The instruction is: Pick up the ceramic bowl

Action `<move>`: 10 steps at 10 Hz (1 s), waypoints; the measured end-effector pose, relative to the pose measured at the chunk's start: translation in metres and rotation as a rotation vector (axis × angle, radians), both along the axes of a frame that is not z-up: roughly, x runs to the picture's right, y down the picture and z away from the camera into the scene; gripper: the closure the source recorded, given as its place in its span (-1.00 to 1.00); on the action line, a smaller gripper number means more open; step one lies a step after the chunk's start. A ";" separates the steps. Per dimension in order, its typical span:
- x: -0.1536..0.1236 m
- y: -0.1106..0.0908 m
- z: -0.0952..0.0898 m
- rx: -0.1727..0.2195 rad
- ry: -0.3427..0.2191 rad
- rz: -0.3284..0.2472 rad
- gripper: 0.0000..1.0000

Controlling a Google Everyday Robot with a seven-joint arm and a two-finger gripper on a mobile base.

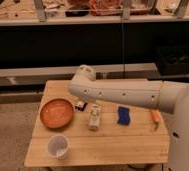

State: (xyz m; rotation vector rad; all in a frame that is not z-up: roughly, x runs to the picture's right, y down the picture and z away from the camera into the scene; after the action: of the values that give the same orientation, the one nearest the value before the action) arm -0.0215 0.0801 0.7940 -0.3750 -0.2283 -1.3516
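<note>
Dim warm light from above; table [123, 142] evenly lit, background dark; soft shadows; gripper hidden behind arm [123, 94].
</note>
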 end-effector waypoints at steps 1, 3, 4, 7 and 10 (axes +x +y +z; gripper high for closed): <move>-0.002 0.002 0.005 -0.002 -0.011 -0.008 -0.60; -0.007 0.006 0.016 -0.006 -0.036 -0.019 -0.60; -0.006 0.008 0.020 -0.009 -0.042 -0.024 -0.60; -0.013 0.019 0.039 -0.023 -0.071 -0.049 -0.60; -0.017 0.024 0.049 -0.035 -0.100 -0.071 -0.60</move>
State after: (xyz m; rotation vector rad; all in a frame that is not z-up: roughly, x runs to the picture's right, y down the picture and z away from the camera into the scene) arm -0.0381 0.1037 0.8433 -0.3482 -0.3249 -1.4391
